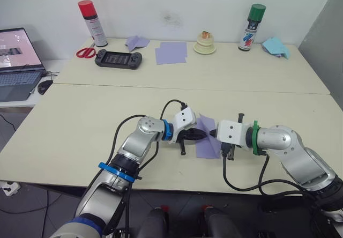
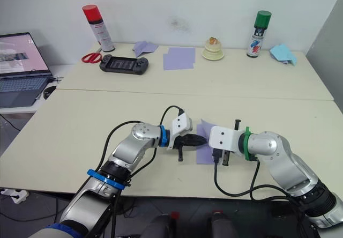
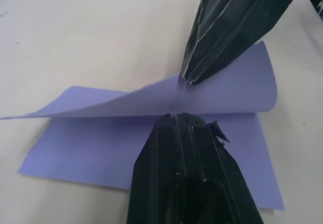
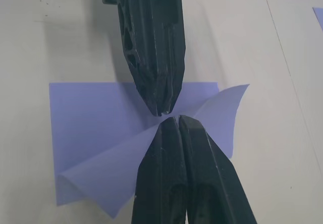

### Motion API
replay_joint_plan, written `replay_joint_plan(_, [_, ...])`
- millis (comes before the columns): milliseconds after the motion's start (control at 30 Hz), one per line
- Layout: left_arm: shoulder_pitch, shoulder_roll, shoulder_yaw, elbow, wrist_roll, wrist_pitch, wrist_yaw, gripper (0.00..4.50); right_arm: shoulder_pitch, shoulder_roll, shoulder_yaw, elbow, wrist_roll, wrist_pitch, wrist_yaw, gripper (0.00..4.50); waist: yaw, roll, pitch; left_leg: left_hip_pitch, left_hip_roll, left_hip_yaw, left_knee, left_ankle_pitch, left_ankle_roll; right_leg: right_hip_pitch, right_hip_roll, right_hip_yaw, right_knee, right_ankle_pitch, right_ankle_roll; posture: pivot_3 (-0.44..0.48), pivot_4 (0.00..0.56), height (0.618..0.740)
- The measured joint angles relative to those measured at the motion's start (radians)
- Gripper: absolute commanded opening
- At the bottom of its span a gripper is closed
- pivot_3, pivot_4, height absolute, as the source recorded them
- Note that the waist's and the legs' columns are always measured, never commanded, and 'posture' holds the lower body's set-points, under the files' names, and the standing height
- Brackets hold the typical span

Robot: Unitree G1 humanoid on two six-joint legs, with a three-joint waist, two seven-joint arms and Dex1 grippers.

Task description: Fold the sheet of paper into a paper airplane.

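The sheet of paper (image 1: 208, 141) lay near the table's (image 1: 75, 136) front edge, half lifted. Both the left gripper (image 1: 202, 136) and right gripper (image 1: 214, 134) were clenched on its raised flap; opposing pulls could tear it or skew the crease.

- Head stereo pair: set high, facing forward and down over the pale beige desk (image 1: 80, 125); both eyes share the whole scene, slightly offset sideways.
- Left wrist camera: very near, looking along the black two-fingered left hand (image 3: 189, 120) onto the thin lavender sheet of paper (image 3: 101, 148).
- Right wrist camera: equally near, facing the opposite way; shares that sheet and both hands' tips.
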Motion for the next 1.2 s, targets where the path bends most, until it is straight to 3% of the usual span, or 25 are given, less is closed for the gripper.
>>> replay_joint_plan(233, [-0.001,-0.024,-0.001,0.071,0.023,-0.022,0.015,0.00,0.000,0.003,-0.008,0.000,0.003,0.000,0.031,0.04,0.000,0.000,0.000,0.000,0.000,0.000,0.000,0.000,0.000,0.000,0.000,0.000,0.000,0.000,0.000,0.000,0.150,0.740])
replay_joint_plan(833, [-0.033,-0.061,0.002,0.030,-0.009,0.007,0.001,0.00,0.015,0.006,-0.035,-0.025,0.005,0.023,0.038,0.04,0.000,0.000,0.000,0.000,0.000,0.000,0.000,0.000,0.000,0.000,0.000,0.000,0.000,0.000,0.000,0.000,0.150,0.740])
replay_joint_plan(1200, [-0.035,-0.073,-0.018,0.105,0.046,-0.054,0.014,0.00,0.023,-0.025,-0.043,0.047,-0.028,0.001,0.032,0.04,0.000,0.000,0.000,0.000,0.000,0.000,0.000,0.000,0.000,0.000,0.000,0.000,0.000,0.000,0.000,0.000,0.150,0.740])
